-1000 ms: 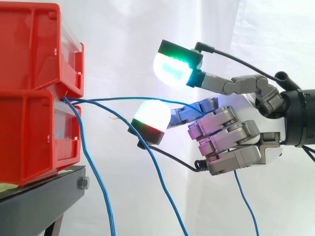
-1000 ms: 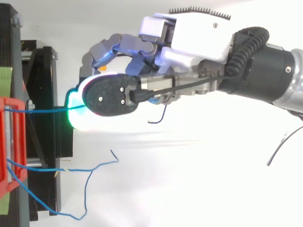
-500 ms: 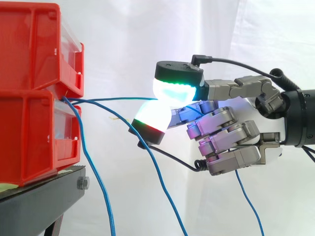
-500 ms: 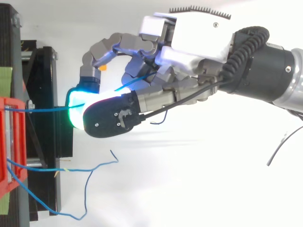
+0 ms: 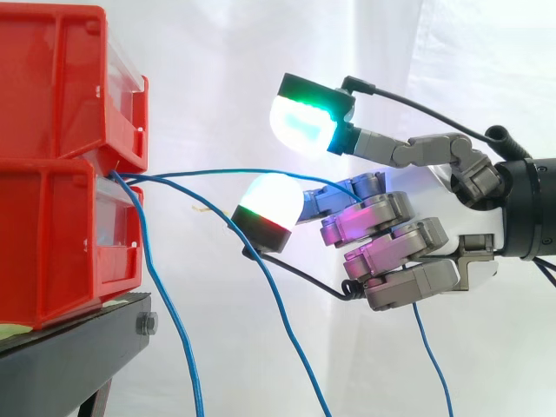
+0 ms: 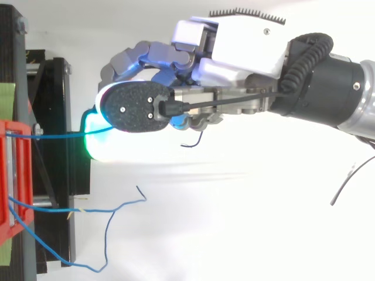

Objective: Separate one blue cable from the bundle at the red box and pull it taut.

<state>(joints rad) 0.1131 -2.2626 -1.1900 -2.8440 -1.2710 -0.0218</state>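
While I am watching the side view, the hand (image 5: pixel 430 195) is hovering at 3 o'clock, facing the 2 stacked red bins (image 5: pixel 52 234) that are sitting at 9 o'clock on the black stand (image 5: pixel 69 347). 1 blue cable (image 5: pixel 217 172) is leaving the seam between the bins and running almost level toward 3 o'clock, bowing only slightly. It is lying above the other 2 blue cables (image 5: pixel 169 304), which are drooping from the same spot toward 6 o'clock. That upper cable is dipping into the hand and coming out beneath it, trailing away toward 6 o'clock. I am not able to tell from either camera whether the hand is actually gripping the cable, or how far open it is. Looking down from the top view, I am seeing the hand (image 6: pixel 234 47) stretching from 3 o'clock toward the stand at 9 o'clock. The blue cable (image 6: pixel 58 136) is running straight from the red bins to it, and the other 2 blue cables (image 6: pixel 108 234) are lying nearer 7 o'clock.
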